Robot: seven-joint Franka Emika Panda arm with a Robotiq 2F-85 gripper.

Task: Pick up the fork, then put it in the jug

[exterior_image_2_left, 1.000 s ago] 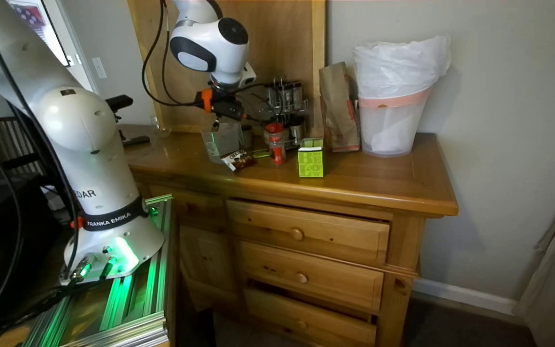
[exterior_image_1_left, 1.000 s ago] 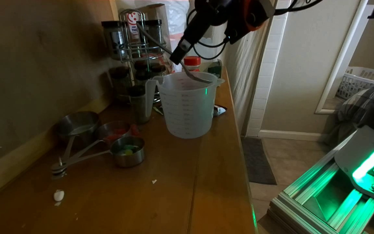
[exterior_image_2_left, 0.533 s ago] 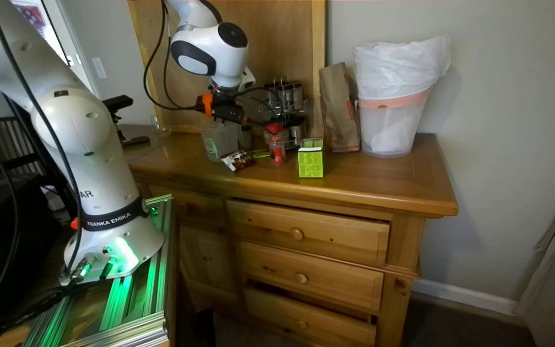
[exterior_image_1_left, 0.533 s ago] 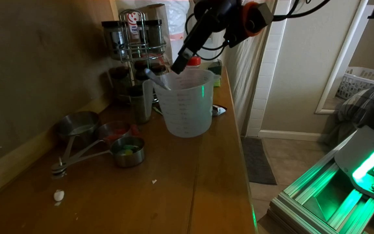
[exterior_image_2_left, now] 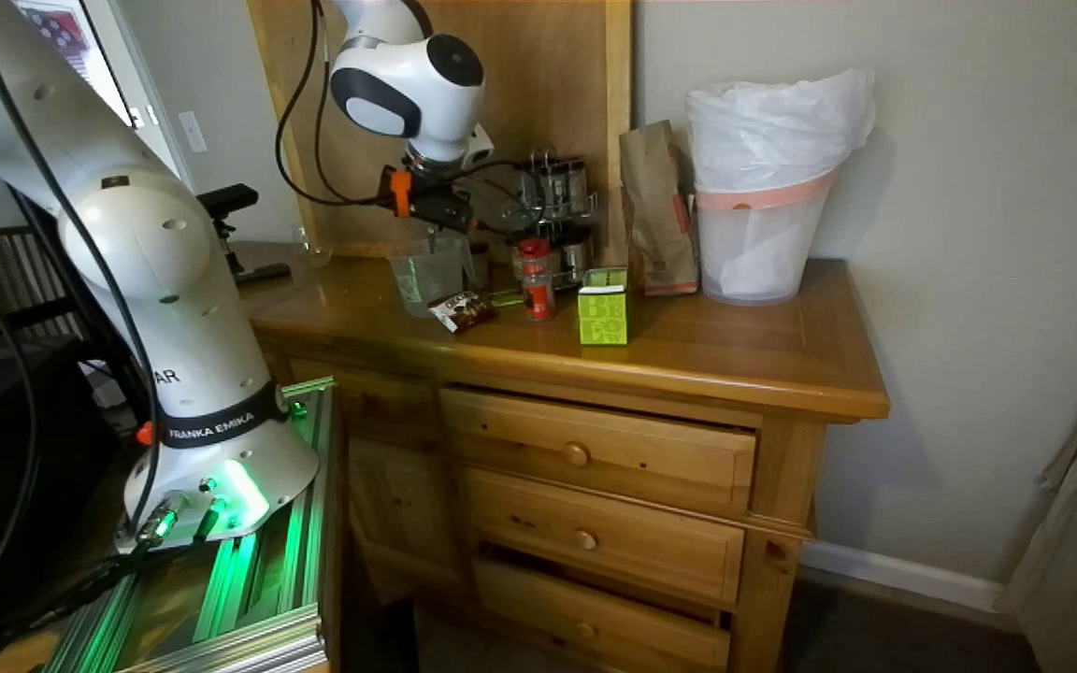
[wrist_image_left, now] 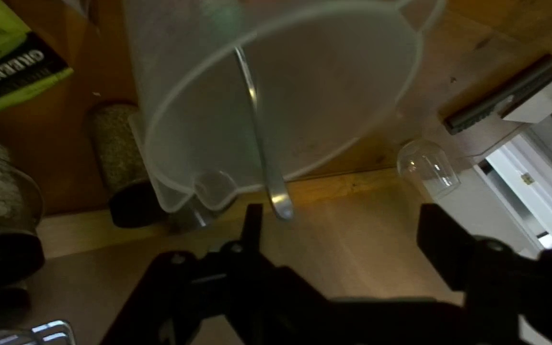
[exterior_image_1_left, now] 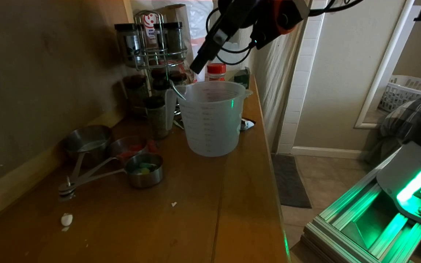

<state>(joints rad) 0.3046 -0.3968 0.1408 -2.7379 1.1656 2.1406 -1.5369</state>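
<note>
The fork [wrist_image_left: 260, 134] is in the jug [exterior_image_1_left: 210, 126], tilted, handle end poking out past the rim on the jug's handle side, toward the back edge of the dresser top [exterior_image_2_left: 735, 346]; lower part shows only as a blur through the cloudy wall. The gripper [wrist_image_left: 342, 215] has its fingers spread wide, holding nothing, above the rim; in the wrist view the fork's end sits near a fingertip, and in an exterior view they are apart. Jug upright, between the front and back edges, well apart from the right end edge in an exterior view. Snack packet [exterior_image_2_left: 462, 311] just beside it, toward the front edge; red-lidded jar [exterior_image_2_left: 537, 294] and green box [exterior_image_2_left: 603, 322] also near the front edge. Spice rack [exterior_image_1_left: 161, 53] nearer the back edge. Measuring cups [exterior_image_1_left: 147, 179] bunched near the back edge too, coloured bits in the closest, too dark to name. White piece [exterior_image_1_left: 66, 219] also that side. Clear glass [wrist_image_left: 427, 167] by the back edge. Paper bag [exterior_image_2_left: 660, 210] and lined bin [exterior_image_2_left: 753, 252] at the back edge, bin closest to the back right corner in an exterior view.
</note>
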